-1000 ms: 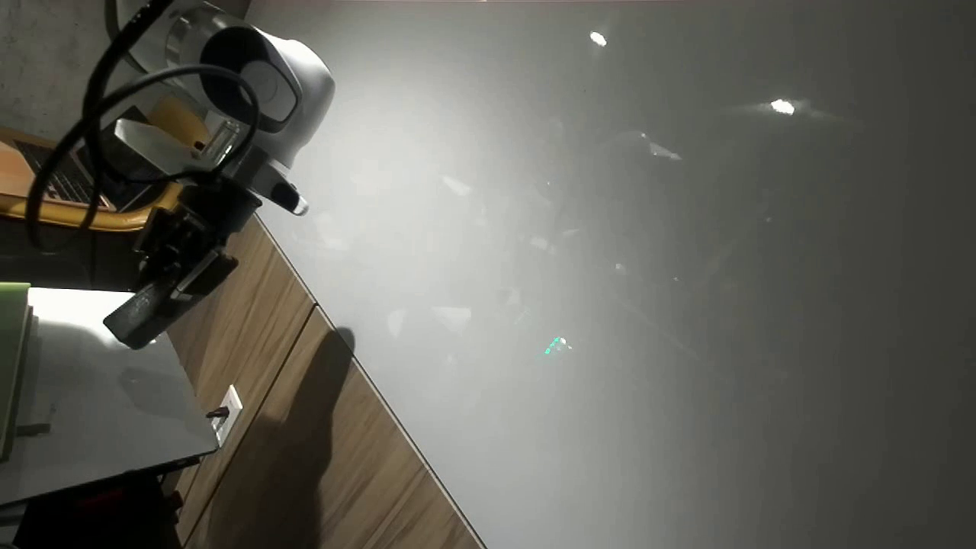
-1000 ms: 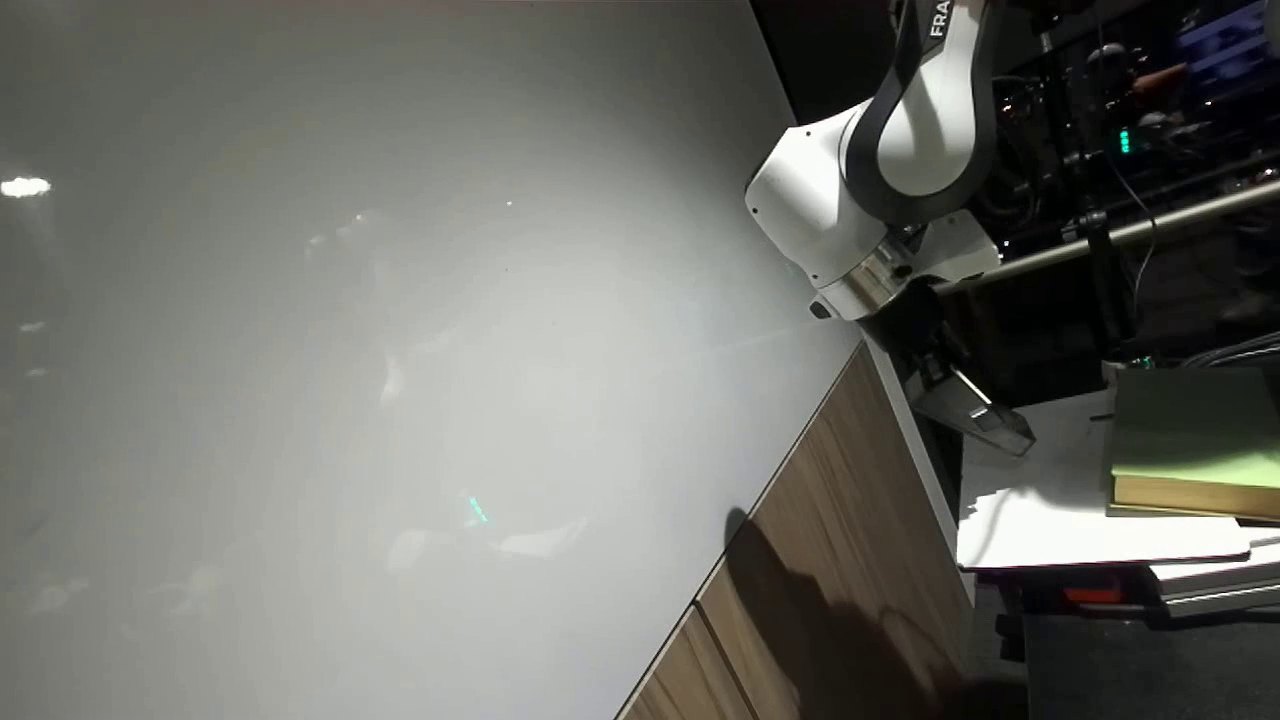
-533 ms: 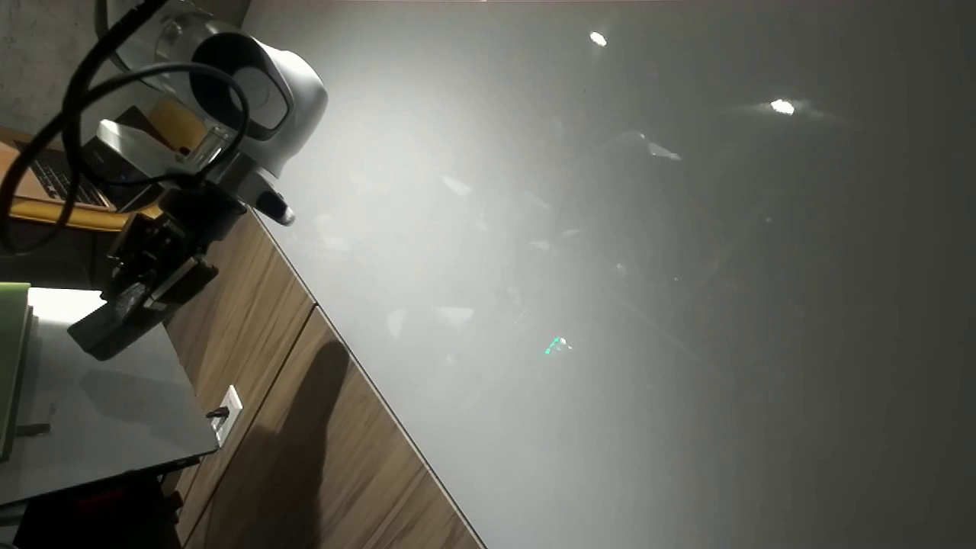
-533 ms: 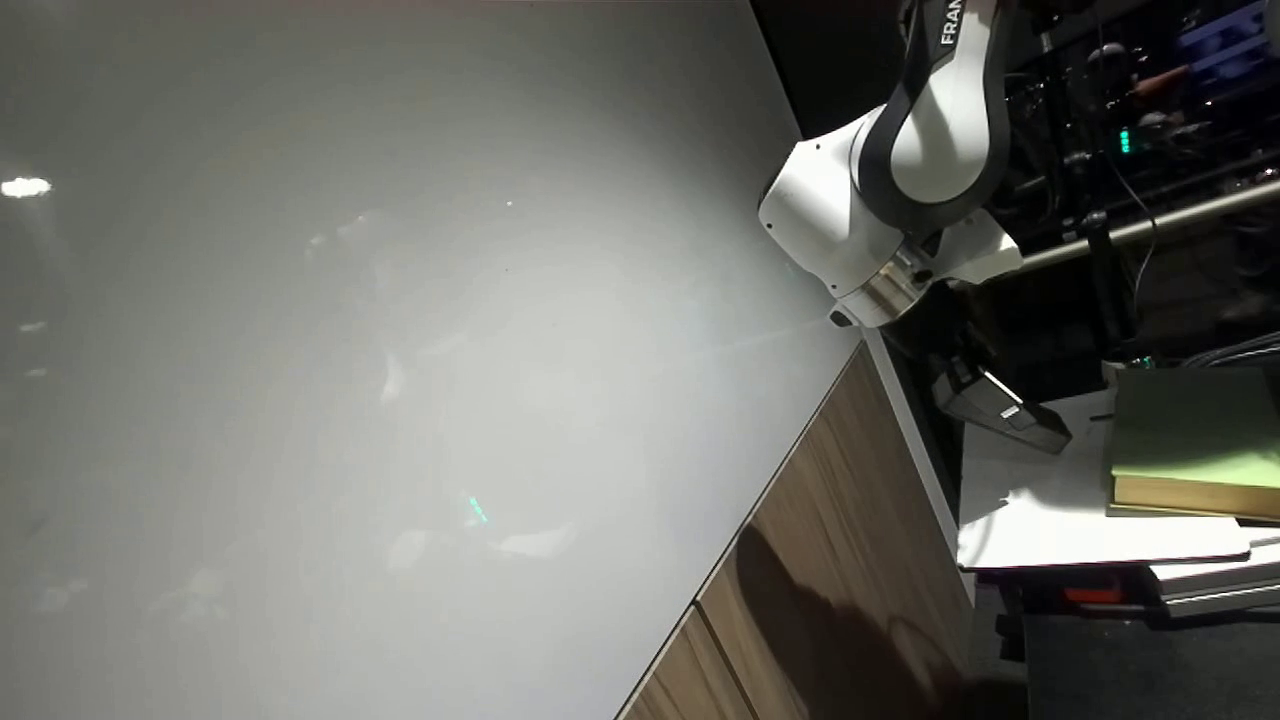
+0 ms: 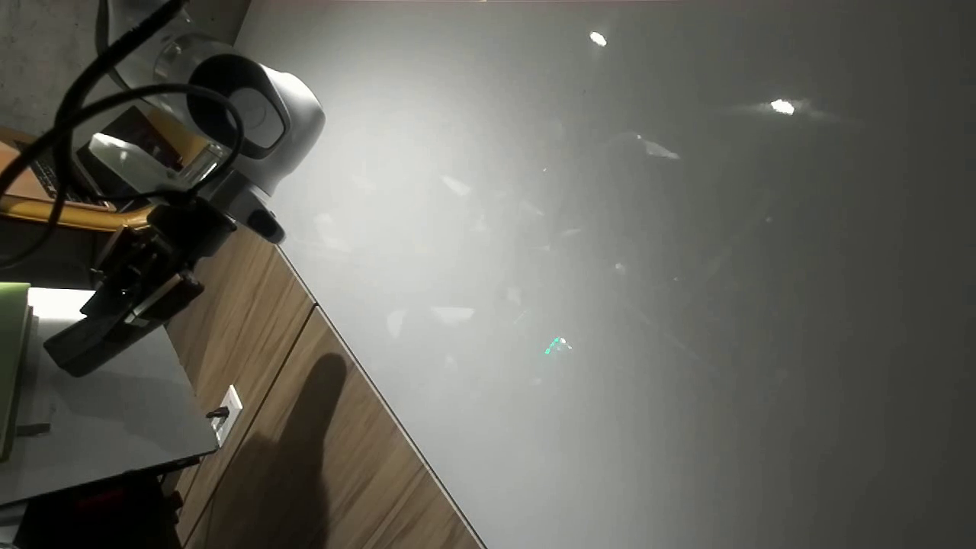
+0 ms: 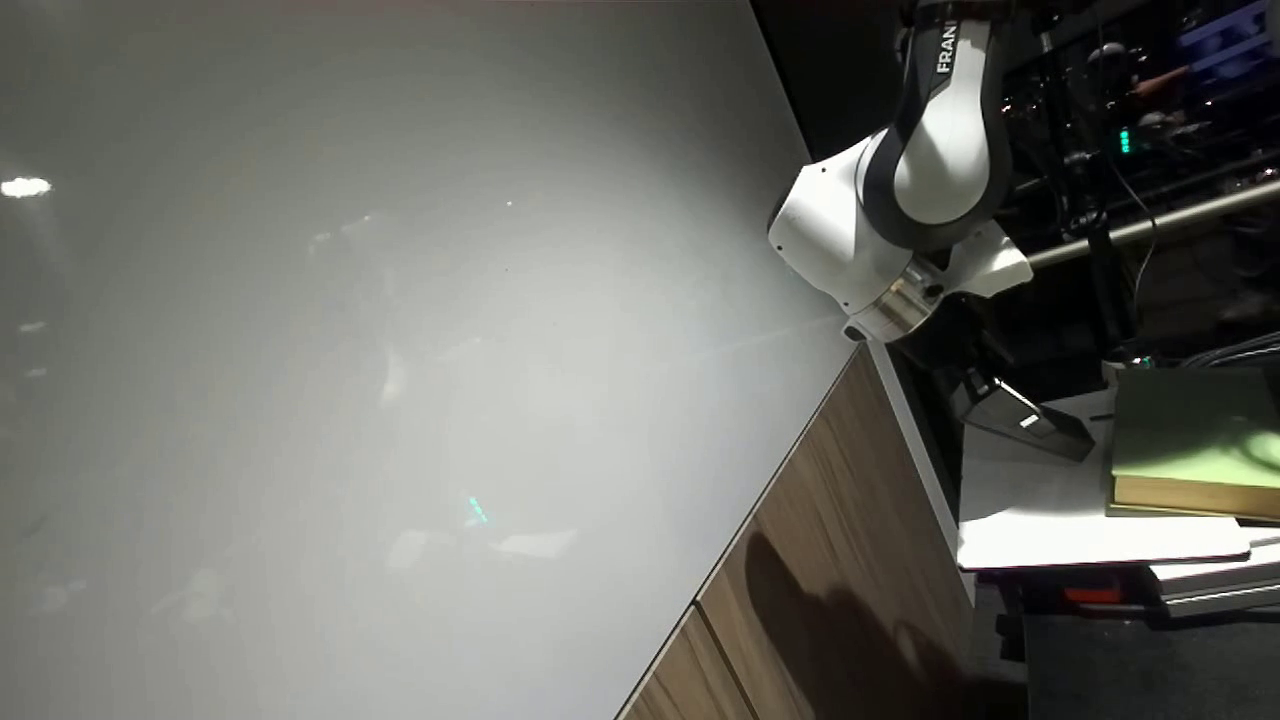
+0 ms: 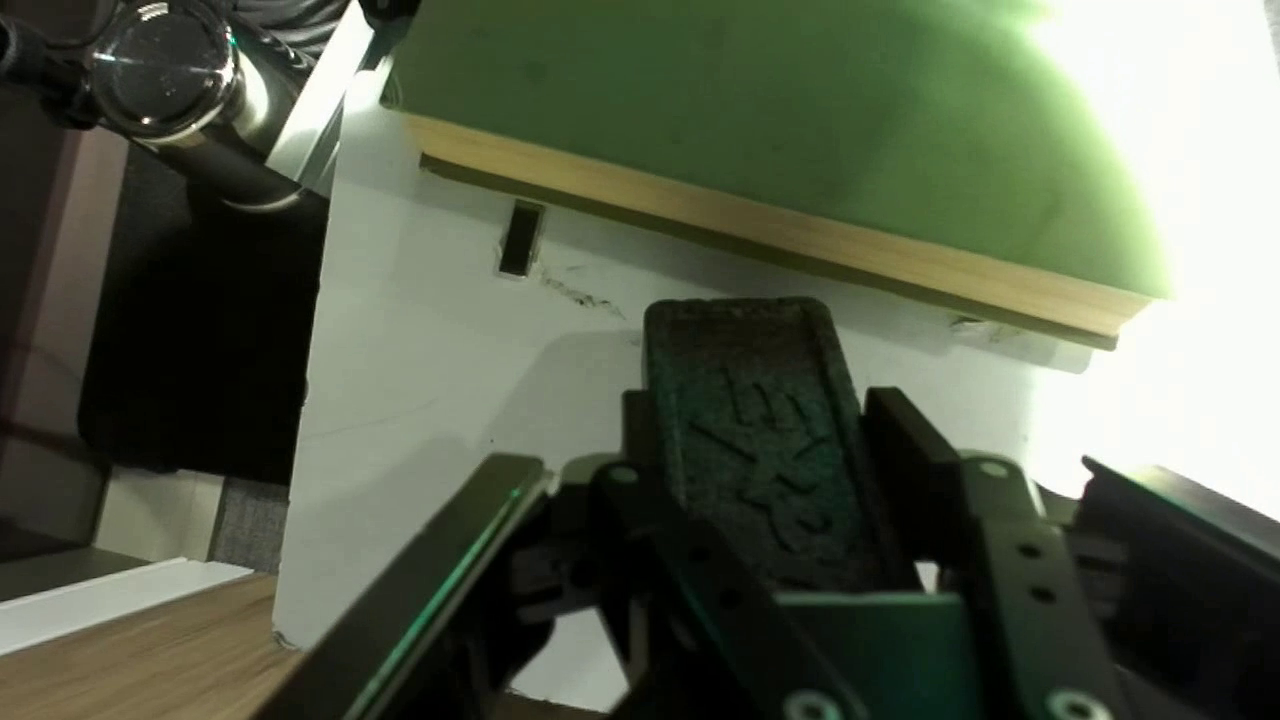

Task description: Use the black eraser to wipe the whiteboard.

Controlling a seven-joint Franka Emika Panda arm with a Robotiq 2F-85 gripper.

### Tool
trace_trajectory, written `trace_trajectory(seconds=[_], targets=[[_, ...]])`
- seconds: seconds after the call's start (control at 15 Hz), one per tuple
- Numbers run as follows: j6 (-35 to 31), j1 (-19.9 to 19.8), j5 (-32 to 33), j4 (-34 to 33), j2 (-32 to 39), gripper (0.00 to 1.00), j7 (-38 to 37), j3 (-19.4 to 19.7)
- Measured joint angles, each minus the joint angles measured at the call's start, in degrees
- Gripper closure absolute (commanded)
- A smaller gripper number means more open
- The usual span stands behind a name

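A large, glossy whiteboard [image 5: 610, 229] filled most of both exterior views, greyish white, scattered with pale reflections [image 5: 453, 314] and a small cluster of green glints [image 5: 555, 346]. Along its diagonal edge ran brown wood-grain panels [image 5: 396, 473] crossed by a dark shadow [image 5: 305, 427]. In an exterior view a white socket plate [image 5: 233, 401] was set in the wood.

The white desk [image 7: 390, 340] stood next to the panels. On it lay a green block [image 7: 800, 110] with a tan side, and a short dark rectangle [image 7: 521, 238] showed on the desk near that side.

The end effector [image 7: 765, 435] was closed on the black eraser [image 7: 750, 400], its fingers [image 7: 905, 430] on either long side. The eraser was over the desk, well apart from the whiteboard, its far end reaching past the fingertips toward the green block, with a strip of desk between them. Thin lines marked its face. It did not touch the desk.

The white arm [image 6: 940, 160] came in from the top of both exterior views. A black cable [image 5: 114, 58] looped around it in an exterior view, partly covering a laptop [image 5: 32, 187].
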State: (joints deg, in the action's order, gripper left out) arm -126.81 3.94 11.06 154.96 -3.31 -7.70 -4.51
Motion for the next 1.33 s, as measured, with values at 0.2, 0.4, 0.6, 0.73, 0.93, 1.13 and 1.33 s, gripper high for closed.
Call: trace_trajectory(seconds=[0.2,0.4,0.6,0.73,0.93,1.13,1.33], targets=[[0.0,-0.2,0.0,0.0,0.7,0.72,0.0,0.1],[0.0,-0.2,-0.2,-0.3,1.1,0.72,0.0,0.1],[0.0,-0.2,-1.7,-2.4,2.1,0.72,0.0,0.2],[0.0,-0.6,-2.4,-4.8,3.4,0.72,0.0,0.6],[0.2,-1.7,-2.7,-8.3,6.0,0.72,0.0,2.1],[1.4,-2.8,-2.7,-10.3,8.8,0.72,0.0,3.4],[3.2,-2.7,-2.8,-10.9,10.5,0.72,0.0,3.6]])
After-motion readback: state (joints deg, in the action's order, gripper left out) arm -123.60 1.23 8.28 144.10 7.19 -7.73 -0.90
